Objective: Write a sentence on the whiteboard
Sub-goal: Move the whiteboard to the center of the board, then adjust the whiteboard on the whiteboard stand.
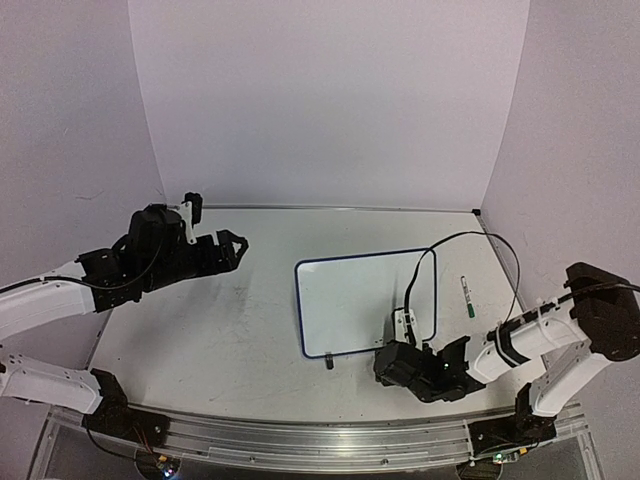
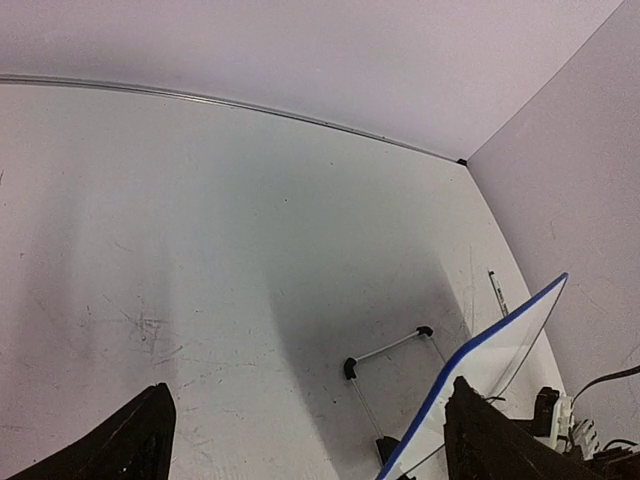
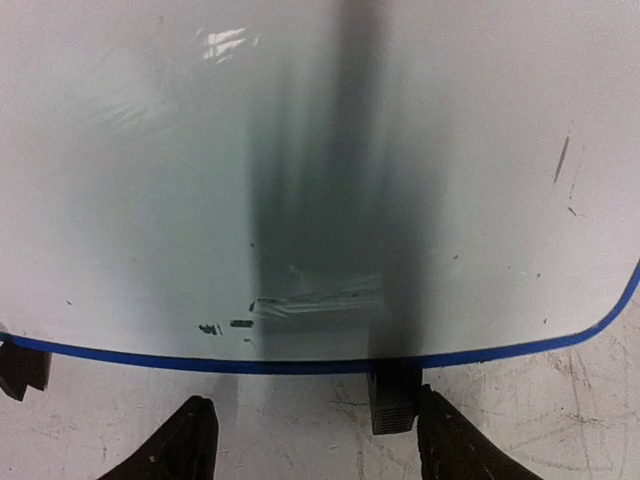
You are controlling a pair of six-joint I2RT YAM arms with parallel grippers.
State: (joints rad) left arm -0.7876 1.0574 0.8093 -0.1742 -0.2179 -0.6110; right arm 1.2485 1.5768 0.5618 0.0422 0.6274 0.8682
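Observation:
The whiteboard [image 1: 365,300] [image 3: 320,180] lies right of the table's middle, white with a thin blue rim. In the left wrist view its edge [image 2: 500,345] is raised on a thin wire leg [image 2: 385,355] with black feet. No sentence is in view; the face is blank apart from a few small dark specks [image 3: 225,325]. My right gripper [image 1: 422,352] [image 3: 315,402] is low at the board's near edge and open. A black foot [image 3: 393,400] sits just inside its right finger. My left gripper [image 1: 236,248] [image 2: 305,400] hangs open and empty above the table's left part.
A green-tipped marker [image 1: 467,297] [image 2: 497,290] lies on the table right of the board. A black cable [image 1: 470,237] loops over the board's right end. White walls close in the table at the back and on both sides.

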